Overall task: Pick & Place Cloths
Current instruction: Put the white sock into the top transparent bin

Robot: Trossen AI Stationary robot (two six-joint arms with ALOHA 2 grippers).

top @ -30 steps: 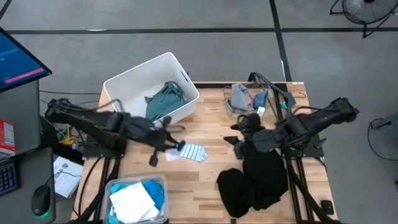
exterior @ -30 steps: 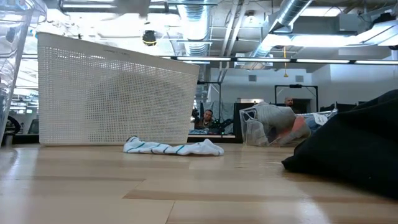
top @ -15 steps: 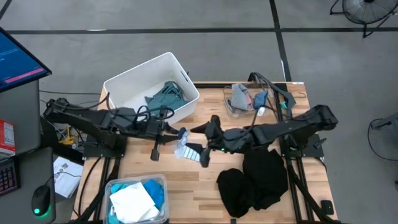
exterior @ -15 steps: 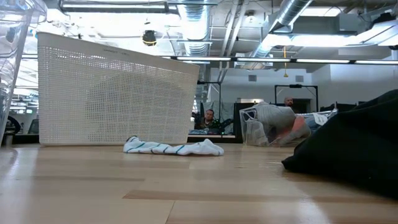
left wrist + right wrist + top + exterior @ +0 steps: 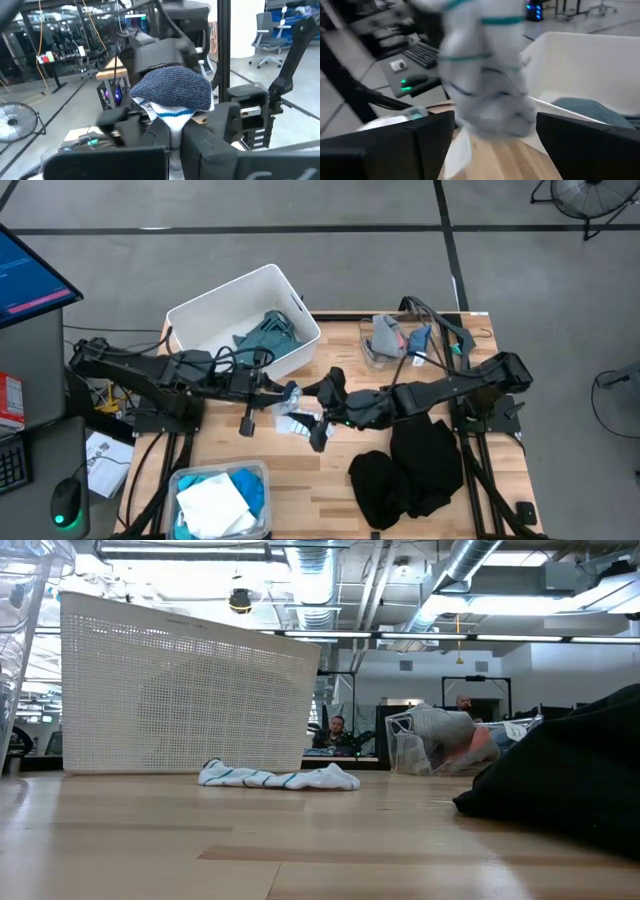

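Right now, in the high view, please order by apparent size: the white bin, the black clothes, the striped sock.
1. white bin
2. black clothes, nearly the same spread as the bin, so this order is uncertain
3. striped sock, clearly smallest

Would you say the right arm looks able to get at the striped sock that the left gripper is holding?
Probably yes. The left gripper holds the striped sock up over the table, and the right gripper is open right beside its hanging end; the right wrist view shows the sock between its fingers, nothing between.
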